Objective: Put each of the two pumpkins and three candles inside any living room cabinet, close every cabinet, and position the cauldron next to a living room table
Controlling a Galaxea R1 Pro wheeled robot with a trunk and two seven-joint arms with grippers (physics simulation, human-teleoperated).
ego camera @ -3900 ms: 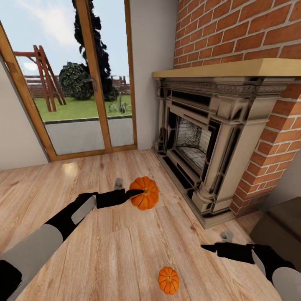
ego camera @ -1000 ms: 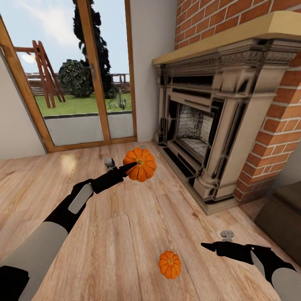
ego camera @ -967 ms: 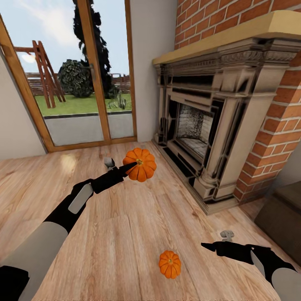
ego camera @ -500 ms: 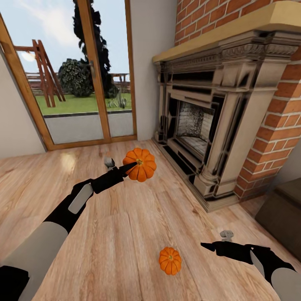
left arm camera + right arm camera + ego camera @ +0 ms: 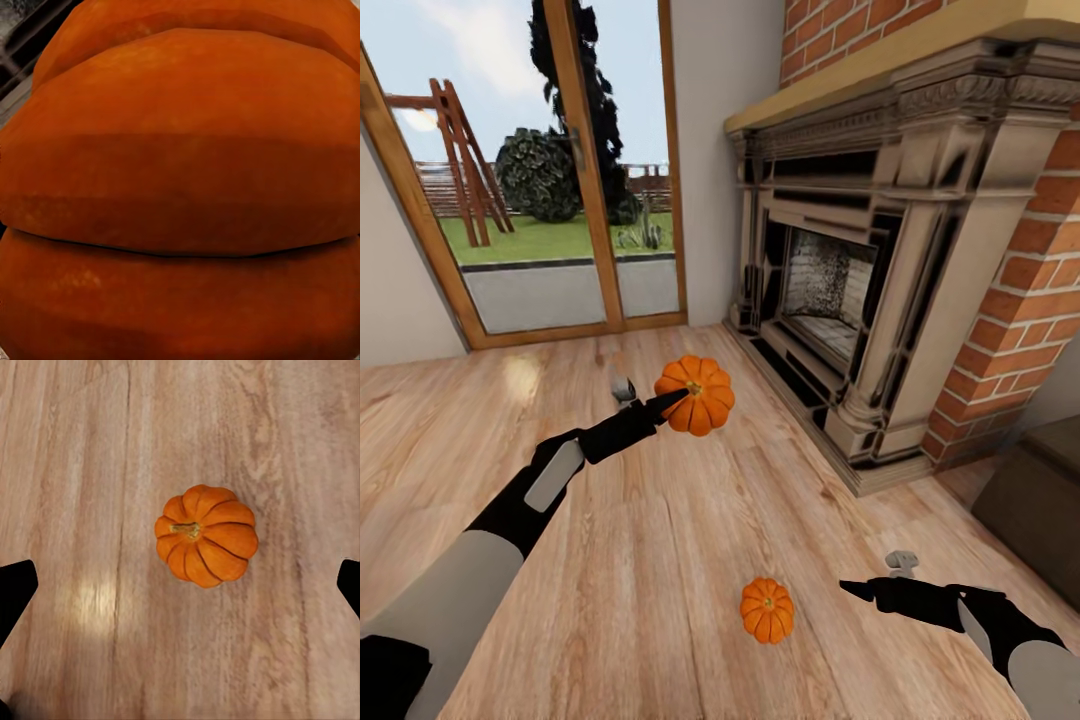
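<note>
Nearest thing is the right gripper, low at the right of the head view, black fingers pointing left over the plank floor. In its wrist view the two fingertips sit wide apart at the edges of the shot, so it's released with nothing between them.

Just left of that gripper there's a small pumpkin sitting on the floor, stem up, nothing touching it. The right wrist camera looks straight down on it, centred between the spread fingers but well below them.

Further out, the left arm reaches forward and to the right. The left gripper is clenched on the second pumpkin, holding it up off the floor with the stem facing the camera. The left wrist view is basically all orange ribs, so the thing is jammed right up against the lens.

Far right is a fireplace with a grey stone surround, a tan mantel and red brick around it. A dark low unit pokes in at the right edge; can't tell what it is. Far left, a wood-framed glass door shows grass and a bush outside.
</note>
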